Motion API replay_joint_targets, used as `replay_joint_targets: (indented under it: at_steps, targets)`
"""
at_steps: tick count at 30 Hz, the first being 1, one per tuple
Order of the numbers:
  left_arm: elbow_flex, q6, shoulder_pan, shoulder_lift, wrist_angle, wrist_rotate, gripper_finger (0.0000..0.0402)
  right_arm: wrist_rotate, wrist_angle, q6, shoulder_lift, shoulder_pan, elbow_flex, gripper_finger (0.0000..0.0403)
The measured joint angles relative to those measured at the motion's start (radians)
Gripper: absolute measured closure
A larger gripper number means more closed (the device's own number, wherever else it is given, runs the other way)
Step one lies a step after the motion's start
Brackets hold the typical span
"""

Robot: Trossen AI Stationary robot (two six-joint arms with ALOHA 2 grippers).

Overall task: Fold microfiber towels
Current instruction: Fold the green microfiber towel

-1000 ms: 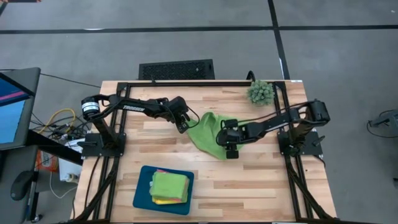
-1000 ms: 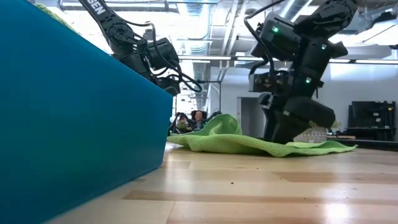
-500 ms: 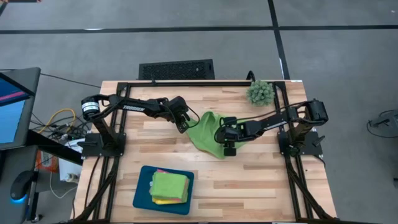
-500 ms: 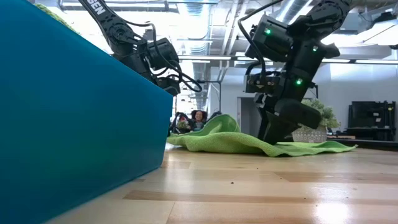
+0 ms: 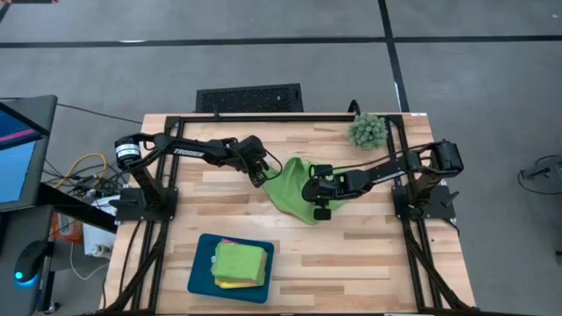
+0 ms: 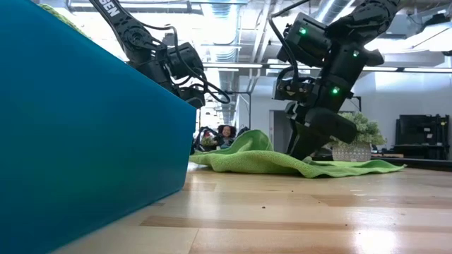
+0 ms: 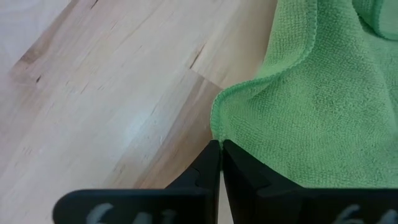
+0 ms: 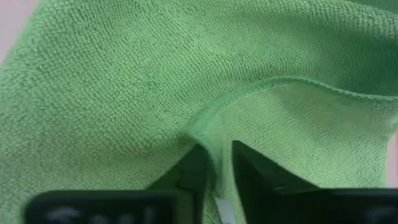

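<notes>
CHANGE: your right hand [image 5: 316, 200] just slid inward, pinching the green towel [image 5: 288, 186] | LEFT: hand [image 5: 263, 176] pressed together on its corner | MEANING: fold starting

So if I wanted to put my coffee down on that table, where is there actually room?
Bare wood lies between the teal tray and the right arm's base, and along the far edge between the left arm and the little plant. The middle is crowded: both grippers, left and right, work a crumpled green towel there.
</notes>
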Motion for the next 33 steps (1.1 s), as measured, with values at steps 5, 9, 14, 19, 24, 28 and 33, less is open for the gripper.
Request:
replay_joint_targets:
  at_steps: [5, 9, 14, 19, 24, 28, 33]
  targets:
    - [0.000, 0.000, 0.000, 0.000, 0.001, 0.000, 0.0395, -0.022, -0.004, 0.028, -0.001, 0.000, 0.002, 0.0386]
    - [0.000, 0.000, 0.000, -0.012, -0.008, 0.007, 0.0396, -0.036, -0.012, 0.160, -0.011, -0.009, 0.050, 0.0394]
    - [0.000, 0.003, 0.000, -0.103, -0.074, 0.025, 0.0400, -0.009, -0.041, 0.236, -0.123, -0.039, 0.116, 0.0397]
    - [0.000, 0.014, 0.004, -0.265, -0.147, -0.032, 0.0401, 0.035, -0.067, 0.246, -0.277, -0.104, 0.141, 0.0399]
    - [0.019, 0.090, 0.046, -0.434, -0.233, -0.124, 0.0401, 0.088, -0.071, 0.242, -0.389, -0.212, 0.140, 0.0401]
    - [0.110, 0.194, 0.111, -0.517, -0.357, -0.229, 0.0401, 0.118, -0.010, 0.184, -0.462, -0.317, 0.140, 0.0401]
    - [0.241, 0.378, 0.212, -0.537, -0.406, -0.327, 0.0401, 0.108, 0.127, 0.096, -0.502, -0.441, 0.142, 0.0401]
